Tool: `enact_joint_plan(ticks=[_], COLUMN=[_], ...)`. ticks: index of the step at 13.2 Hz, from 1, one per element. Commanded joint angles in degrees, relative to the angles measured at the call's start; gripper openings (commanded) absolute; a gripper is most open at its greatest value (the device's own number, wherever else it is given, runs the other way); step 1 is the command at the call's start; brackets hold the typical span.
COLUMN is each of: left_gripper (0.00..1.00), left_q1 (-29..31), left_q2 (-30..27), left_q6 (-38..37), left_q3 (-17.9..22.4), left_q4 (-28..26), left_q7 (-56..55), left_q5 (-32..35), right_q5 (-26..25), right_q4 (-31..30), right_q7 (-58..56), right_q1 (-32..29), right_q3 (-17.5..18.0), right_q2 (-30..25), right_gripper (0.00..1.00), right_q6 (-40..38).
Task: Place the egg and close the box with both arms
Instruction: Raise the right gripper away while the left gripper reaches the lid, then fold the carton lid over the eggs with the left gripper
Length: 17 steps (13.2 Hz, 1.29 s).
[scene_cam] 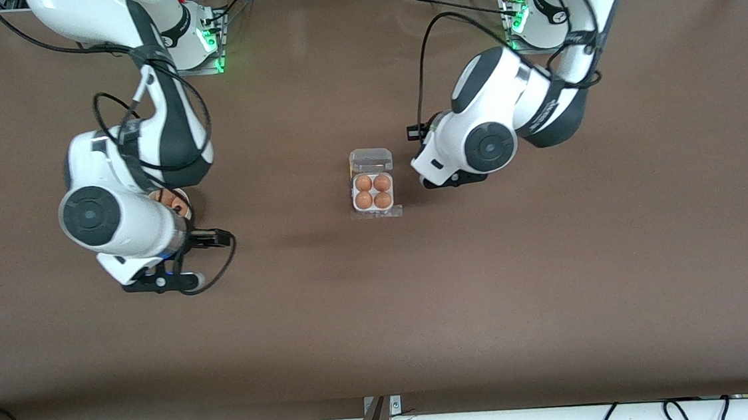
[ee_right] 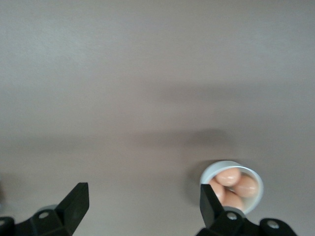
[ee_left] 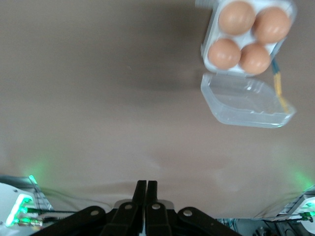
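Left tool (ee_left: 145, 196) pressed together, empty, above bare surface (ee_left: 98, 98) beside the open box (ee_left: 248, 64). Right tool (ee_right: 142, 201) spread wide, empty, near the bowl (ee_right: 231, 184)

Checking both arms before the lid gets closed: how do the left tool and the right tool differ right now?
The left tool is shut and empty, beside the box with four eggs and its lid open. The right tool is open, over the table near the bowl of eggs. Both are black, two-fingered and hold nothing.
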Motion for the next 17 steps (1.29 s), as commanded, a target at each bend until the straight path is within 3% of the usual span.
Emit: enact_joint_plan(ticks=[1,3,6,10,17], left_gripper=[0.04,0.02,0.00,0.00,0.00], left_q1=[-4.06,-5.03,-6.35,-9.60,-11.54], left_q2=[3.73,4.96,6.02,7.34,10.06], left_q6=[-0.55,-0.37,2.61,7.36,12.99], left_q3=[0.67,0.76,0.67,0.76,1.02], left_q4=[1.91,1.91,2.00,2.00,3.92], left_q7=[-3.49,-3.85,-4.20,-6.66,-8.42], left_q5=[-1.58,-2.98,-4.66,-5.36,-5.10], right_q5=[-1.17,-3.96,-8.37,-8.38,-8.55], right_q4=[-5.00,-10.62,-15.82,-19.09,-19.44], right_q7=[-2.63,-2.63,-2.63,-3.24,-6.58], right_q1=[-4.47,-15.53,-24.42,-29.01,-29.38], right_q3=[2.74,13.35,20.85,22.45,22.63], right_q2=[-7.57,-15.30,-24.97,-32.99,-32.22], right_gripper=[1.00,1.00,1.00,1.00,1.00], right_q6=[-1.25,0.06,1.21,2.18,2.44])
